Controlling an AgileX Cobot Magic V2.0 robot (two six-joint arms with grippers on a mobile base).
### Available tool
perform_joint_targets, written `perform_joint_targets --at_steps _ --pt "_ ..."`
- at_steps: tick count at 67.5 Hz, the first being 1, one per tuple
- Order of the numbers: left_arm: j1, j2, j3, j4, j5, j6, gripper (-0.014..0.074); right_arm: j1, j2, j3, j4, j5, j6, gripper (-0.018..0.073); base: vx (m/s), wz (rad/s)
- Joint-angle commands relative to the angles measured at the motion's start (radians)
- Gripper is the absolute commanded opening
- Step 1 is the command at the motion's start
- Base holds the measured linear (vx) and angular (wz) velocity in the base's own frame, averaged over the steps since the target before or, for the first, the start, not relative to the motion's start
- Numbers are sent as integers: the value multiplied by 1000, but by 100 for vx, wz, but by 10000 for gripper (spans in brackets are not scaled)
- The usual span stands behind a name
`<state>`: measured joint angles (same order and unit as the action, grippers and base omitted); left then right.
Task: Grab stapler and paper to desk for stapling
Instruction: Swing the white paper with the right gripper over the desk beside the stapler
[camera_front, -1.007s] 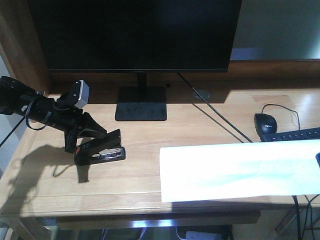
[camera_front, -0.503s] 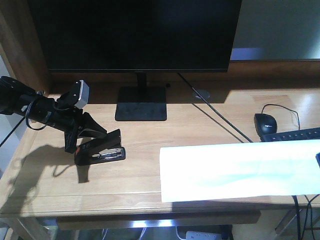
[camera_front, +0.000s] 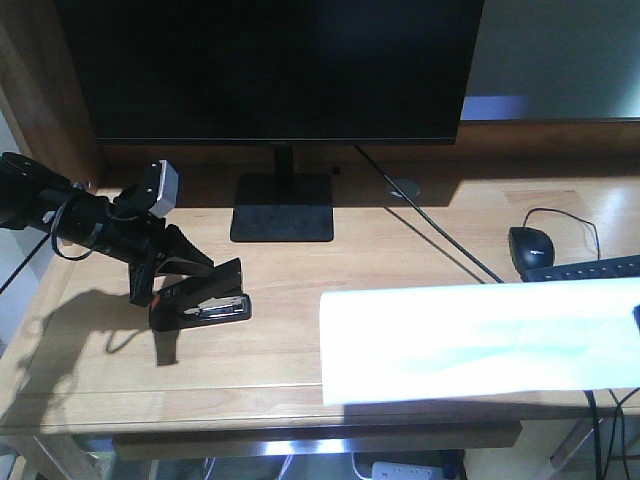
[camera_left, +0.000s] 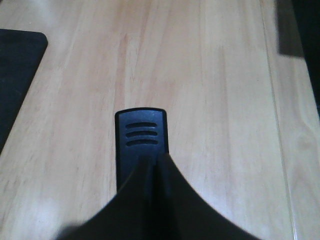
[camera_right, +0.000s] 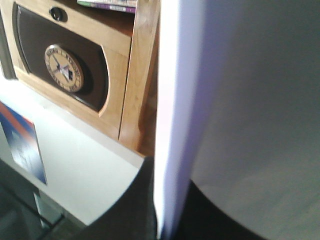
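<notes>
Left of the monitor stand (camera_front: 282, 207), my left gripper (camera_front: 172, 276) clamps the stapler (camera_front: 208, 303) on the desk (camera_front: 290, 340); my right gripper (camera_right: 164, 205) pinches the paper (camera_front: 470, 340), best fed in level.

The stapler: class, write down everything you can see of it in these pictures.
The stapler is black, with a silvery metal channel showing along its side and a small reddish patch at the gripper end. Its top ends in a rounded tip with three grooves. It sits on the left part of the light-wood desk. The left gripper reaches over it; whether it clamps is unclear.
</notes>
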<state>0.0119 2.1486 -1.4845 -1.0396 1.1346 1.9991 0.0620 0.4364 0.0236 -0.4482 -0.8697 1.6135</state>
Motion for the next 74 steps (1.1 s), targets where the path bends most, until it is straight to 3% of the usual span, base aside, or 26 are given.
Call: perform_joint_targets --at_steps 1,8,21,33,41,58,64,74 --pt "-4 -57 -27 -56 29 -10 -8 0 10 -65 -117 -54 28 -8 0 0" --pt "-4 -57 -27 -56 29 -10 -8 0 46 -155 -367 -6 122 -8 0 0" --pt "-4 -57 -27 -56 29 -10 -8 0 189 -389 -951 -26 374 -8 0 0" --pt "-4 -57 -27 -56 29 -10 -8 0 332 -568 -1248 -114 489 -6 0 0" --pt "-4 -57 -27 -56 29 -10 -8 1 429 -642 -1321 -174 489 -6 0 0" --pt "-4 -57 -27 -56 29 -10 -8 16 605 -723 -1334 -196 489 -6 0 0" --pt "-4 -57 -27 -56 29 -10 -8 88 664 -747 -1334 -185 477 -6 0 0" --pt "-4 -57 -27 -56 29 -9 -8 280 779 -793 -1334 -72 479 -5 0 0"
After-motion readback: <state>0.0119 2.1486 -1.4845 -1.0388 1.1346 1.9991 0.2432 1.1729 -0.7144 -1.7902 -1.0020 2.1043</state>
